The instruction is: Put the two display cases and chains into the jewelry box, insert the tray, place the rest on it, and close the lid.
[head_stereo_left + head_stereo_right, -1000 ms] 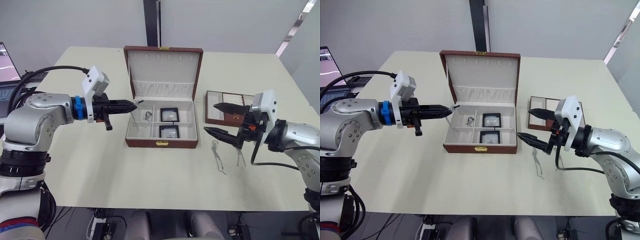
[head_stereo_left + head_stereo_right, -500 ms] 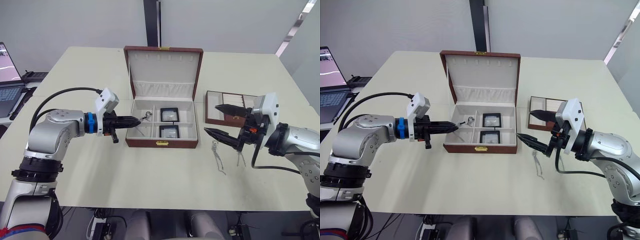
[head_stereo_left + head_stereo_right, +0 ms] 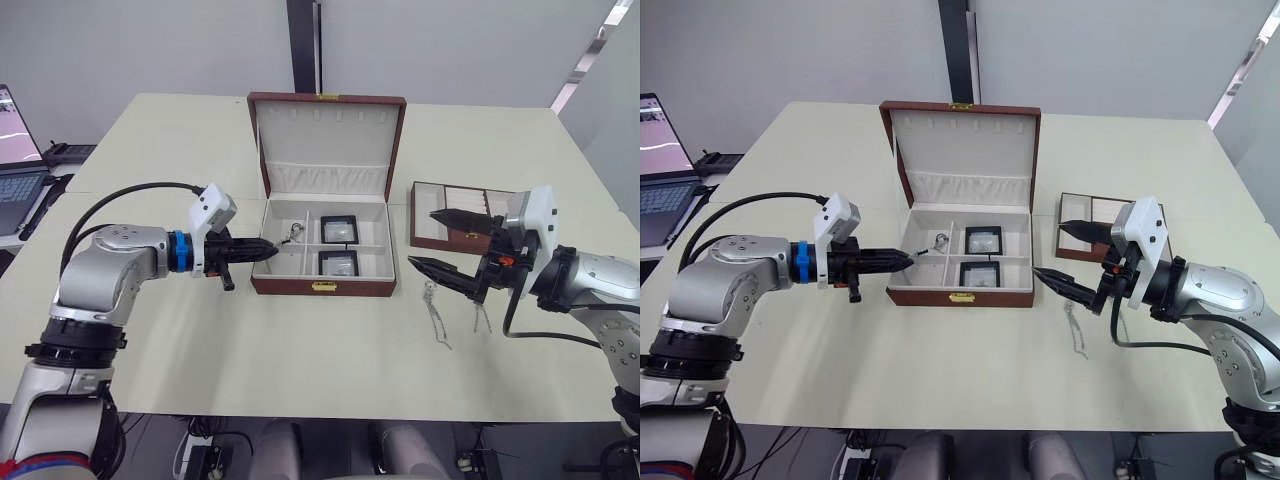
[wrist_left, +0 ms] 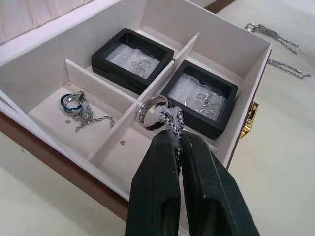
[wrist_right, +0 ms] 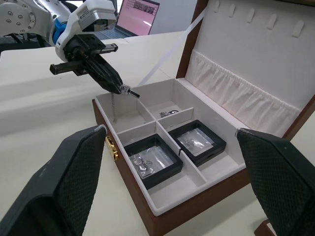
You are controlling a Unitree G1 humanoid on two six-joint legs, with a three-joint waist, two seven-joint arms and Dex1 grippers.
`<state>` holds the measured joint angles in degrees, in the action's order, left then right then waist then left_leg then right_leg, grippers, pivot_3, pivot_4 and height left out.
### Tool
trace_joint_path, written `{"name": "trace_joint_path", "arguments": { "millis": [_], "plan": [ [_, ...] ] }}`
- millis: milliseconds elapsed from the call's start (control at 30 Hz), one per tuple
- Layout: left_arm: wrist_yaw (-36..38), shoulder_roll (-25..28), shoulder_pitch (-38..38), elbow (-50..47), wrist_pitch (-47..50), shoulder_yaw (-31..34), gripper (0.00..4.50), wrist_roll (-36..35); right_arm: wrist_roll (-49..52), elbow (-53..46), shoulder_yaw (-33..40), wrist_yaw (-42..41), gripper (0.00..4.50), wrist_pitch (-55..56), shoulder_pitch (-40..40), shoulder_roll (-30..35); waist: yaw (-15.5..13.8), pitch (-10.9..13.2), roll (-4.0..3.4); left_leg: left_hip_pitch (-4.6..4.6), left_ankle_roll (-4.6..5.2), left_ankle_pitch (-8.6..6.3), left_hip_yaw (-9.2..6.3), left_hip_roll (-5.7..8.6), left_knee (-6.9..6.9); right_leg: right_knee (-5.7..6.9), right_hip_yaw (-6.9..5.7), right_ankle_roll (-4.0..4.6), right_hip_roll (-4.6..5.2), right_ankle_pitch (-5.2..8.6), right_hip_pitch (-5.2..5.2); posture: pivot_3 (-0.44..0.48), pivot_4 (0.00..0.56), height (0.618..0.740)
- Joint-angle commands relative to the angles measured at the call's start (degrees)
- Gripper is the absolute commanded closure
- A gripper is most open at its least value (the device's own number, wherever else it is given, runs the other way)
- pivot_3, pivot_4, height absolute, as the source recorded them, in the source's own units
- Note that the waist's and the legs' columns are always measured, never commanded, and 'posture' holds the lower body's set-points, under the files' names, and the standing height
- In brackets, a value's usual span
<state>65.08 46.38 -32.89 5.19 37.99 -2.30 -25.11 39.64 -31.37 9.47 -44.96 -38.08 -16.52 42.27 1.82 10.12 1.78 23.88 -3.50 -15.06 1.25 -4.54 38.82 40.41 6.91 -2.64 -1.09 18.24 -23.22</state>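
Left eye view, items placed relative to the jewelry box [image 3: 322,285], near to far. Two long double-stranded chains [image 3: 437,317]: on the table [image 3: 300,350], off the box's front right corner. Right gripper [image 3: 446,243]: jaws spread wide, empty, beside the box's right wall. Left gripper [image 3: 267,244]: fingers pressed together, pinching a ringed chain [image 4: 157,111] above the front left compartment. Second chain [image 4: 78,105], teal ring: rear left compartment. Two display cases [image 3: 339,262]: right compartments. Tray [image 3: 458,228]: right of the box. Lid [image 3: 327,145]: upright, open.
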Motion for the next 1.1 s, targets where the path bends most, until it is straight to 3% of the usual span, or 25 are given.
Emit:
{"name": "trace_joint_path", "arguments": {
  "millis": [33, 333, 367, 533, 767, 933, 1100],
  "plan": [
    [0.11, 0.05, -1.43, 0.02, -1.06, 1.06, 3.07, 0.32, 2.00, -1.96, 1.89, -0.67, 0.00, 0.19, -0.09, 1.07, 0.00, 0.00, 0.00, 0.00, 0.00, 0.00, 0.00, 0.00, 0.00, 0.00, 0.00, 0.00, 0.00, 0.00, 0.00, 0.000, 0.150, 0.740],
    [0.11, 0.46, -1.13, -0.04, -0.34, 3.23, 0.18, -1.02, 2.53, -0.91, 1.71, -2.15, 0.00, 0.99, 0.29, 2.43, 0.01, 0.00, 0.00, 0.00, 0.00, 0.00, -0.01, 0.00, 0.00, 0.00, -0.01, 0.00, 0.00, 0.00, 0.00, 0.000, 0.150, 0.740],
    [0.20, 0.94, -0.41, -0.62, 0.17, 4.36, 0.02, -1.82, 2.33, -0.47, 2.18, -2.28, 0.00, 1.27, 0.75, 2.62, 0.01, 0.00, 0.00, 0.00, 0.00, 0.00, -0.01, 0.00, 0.00, 0.00, -0.01, 0.00, 0.00, 0.00, 0.00, 0.000, 0.150, 0.740],
    [0.54, 4.97, 4.73, -2.16, 2.73, 12.64, 0.02, -5.76, 1.12, 3.54, 6.74, -4.60, 0.00, 2.52, 5.62, 4.87, 0.05, 0.00, 0.00, 0.00, 0.00, 0.00, 0.00, -0.01, -0.01, 0.00, 0.00, 0.00, 0.00, 0.00, 0.00, 0.000, 0.150, 0.740],
    [-3.20, 9.36, 18.01, 0.52, -1.55, 23.69, 0.02, -3.21, -4.30, 18.35, 12.19, -8.72, 0.00, 8.77, 14.39, 6.28, 0.05, -0.01, 0.00, -0.06, 0.00, 0.00, 0.05, -0.01, 0.00, 0.00, 0.01, 0.00, 0.04, 0.00, 0.02, 0.000, 0.150, 0.740],
    [-10.65, 6.85, 25.65, 1.74, -5.76, 30.10, 0.02, -0.87, -9.18, 29.50, 12.43, -7.55, 0.00, 15.63, 14.95, 4.33, 0.12, -0.01, 0.00, -0.08, 0.00, 0.00, 0.09, -0.02, 0.00, 0.01, 0.02, 0.00, 0.05, 0.00, 0.01, 0.000, 0.150, 0.740],
    [-18.79, 0.93, 32.10, 0.74, -9.64, 34.74, 0.02, 0.41, -13.01, 38.19, 12.59, -5.02, 0.00, 21.83, 14.01, 1.58, 0.14, -0.01, -0.01, -0.10, 0.00, -0.01, 0.14, -0.02, -0.02, 0.01, 0.06, 0.00, 0.07, 0.00, 0.01, 0.000, 0.150, 0.740]
  ]
}}
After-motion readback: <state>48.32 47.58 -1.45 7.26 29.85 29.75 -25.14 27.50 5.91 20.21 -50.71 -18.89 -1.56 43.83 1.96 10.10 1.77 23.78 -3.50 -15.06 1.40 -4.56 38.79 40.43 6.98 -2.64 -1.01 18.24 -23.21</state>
